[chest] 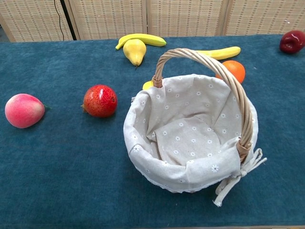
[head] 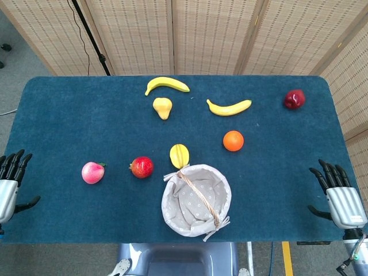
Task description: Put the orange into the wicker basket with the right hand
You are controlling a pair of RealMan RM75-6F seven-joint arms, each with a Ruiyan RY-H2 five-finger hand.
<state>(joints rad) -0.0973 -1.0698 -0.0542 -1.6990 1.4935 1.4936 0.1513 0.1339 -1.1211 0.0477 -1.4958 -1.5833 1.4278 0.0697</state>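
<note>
Robot hand [head: 340,198] open-fingered at table edge [head: 276,238]
</note>
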